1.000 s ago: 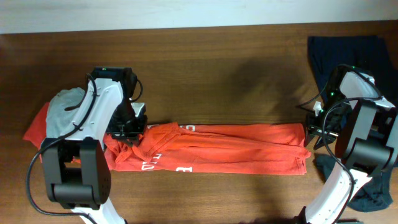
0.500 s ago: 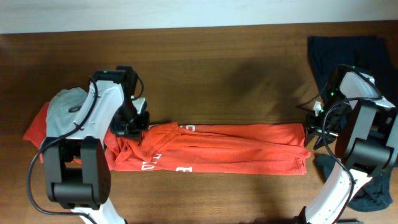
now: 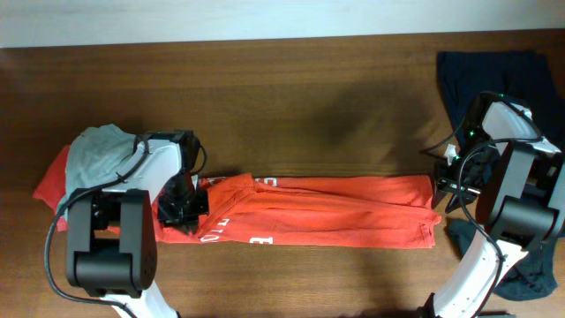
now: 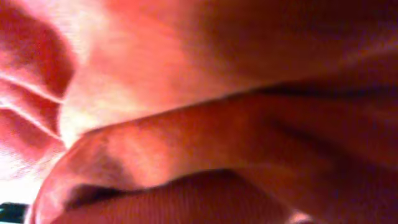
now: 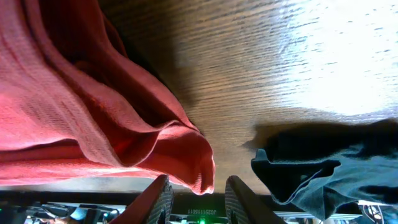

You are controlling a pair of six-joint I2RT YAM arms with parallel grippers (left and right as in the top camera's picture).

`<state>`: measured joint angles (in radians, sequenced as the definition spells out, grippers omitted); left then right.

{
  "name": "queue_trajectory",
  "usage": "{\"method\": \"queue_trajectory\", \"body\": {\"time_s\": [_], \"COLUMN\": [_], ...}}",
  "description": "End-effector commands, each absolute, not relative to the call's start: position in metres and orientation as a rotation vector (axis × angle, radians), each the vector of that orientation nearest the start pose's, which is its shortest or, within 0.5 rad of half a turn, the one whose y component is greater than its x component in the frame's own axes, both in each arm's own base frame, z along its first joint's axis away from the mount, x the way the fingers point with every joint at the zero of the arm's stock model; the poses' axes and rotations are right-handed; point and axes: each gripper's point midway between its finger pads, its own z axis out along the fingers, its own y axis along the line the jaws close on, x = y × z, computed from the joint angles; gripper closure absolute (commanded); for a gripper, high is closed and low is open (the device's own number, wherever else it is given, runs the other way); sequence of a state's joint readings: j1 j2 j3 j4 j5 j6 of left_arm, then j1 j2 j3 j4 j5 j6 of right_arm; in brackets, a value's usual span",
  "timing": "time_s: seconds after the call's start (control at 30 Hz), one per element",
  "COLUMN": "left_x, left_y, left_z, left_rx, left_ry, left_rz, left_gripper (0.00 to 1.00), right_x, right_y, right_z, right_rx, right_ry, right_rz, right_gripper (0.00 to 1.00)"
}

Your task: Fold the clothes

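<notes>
Brown wooden desk carries everything, and the biggest thing on it is the long orange knit garment with white lettering, narrowed to a strip that runs across the front of the desk from one arm to the other. A dark blue garment lies spread at the far right corner. At the left end a grey cloth is heaped over a red cloth, near the strip, though the arm hides whether they touch it. The left hand is sunk into the rumpled left end of the strip. Its own camera shows only orange folds pressed close (no finger in sight), so I cannot tell whether it has closed on the fabric. The right hand sits at the strip's right end with its dark fingers apart and nothing pinched, the hem corner hanging just at their mouth. The step in hand looks to be laying the loose cloth at the left end down toward the front edge. To do it well, the left hand should keep the loose cloth of that bunched end smooth, stay low over the strip, and travel straight toward the front edge so the long edges stack. The right hand would do best to pinch or pin its corner, since a loose end is likely to drag and skew the fold.
</notes>
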<state>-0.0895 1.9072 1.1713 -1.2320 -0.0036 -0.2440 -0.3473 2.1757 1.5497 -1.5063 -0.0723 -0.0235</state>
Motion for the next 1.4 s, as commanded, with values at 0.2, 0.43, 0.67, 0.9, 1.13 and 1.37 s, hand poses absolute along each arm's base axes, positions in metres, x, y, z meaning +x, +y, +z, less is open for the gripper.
{"method": "queue_trajectory", "body": {"time_s": [0.2, 0.43, 0.67, 0.9, 1.13, 1.37], "left_x": [0.241, 0.244, 0.245, 0.28, 0.335, 0.366], "left_y": [0.014, 0.023, 0.016, 0.016, 0.033, 0.065], "left_z": [0.019, 0.017, 0.03, 0.111, 0.118, 0.055], "left_rx": [-0.459, -0.547, -0.538, -0.416, -0.282, -0.287], "left_ry": [3.404, 3.374, 3.363, 3.025, 2.83, 2.882], "left_rz": [0.421, 0.409, 0.318, 0.18, 0.143, 0.009], "left_gripper": [0.59, 0.59, 0.6, 0.56, 0.53, 0.53], "right_x": [0.26, 0.26, 0.26, 0.261, 0.262, 0.262], "right_y": [-0.082, -0.082, -0.082, -0.082, -0.081, -0.079], "right_z": [0.034, 0.033, 0.033, 0.033, 0.033, 0.033], "right_rx": [-0.465, -0.465, -0.465, -0.466, -0.468, -0.471], "right_ry": [-2.563, -2.564, -2.565, -2.571, -2.571, -2.571], "right_rz": [-0.237, -0.237, -0.237, -0.236, -0.245, -0.259], "right_gripper": [0.66, 0.66, 0.66, 0.66, 0.66, 0.66]}}
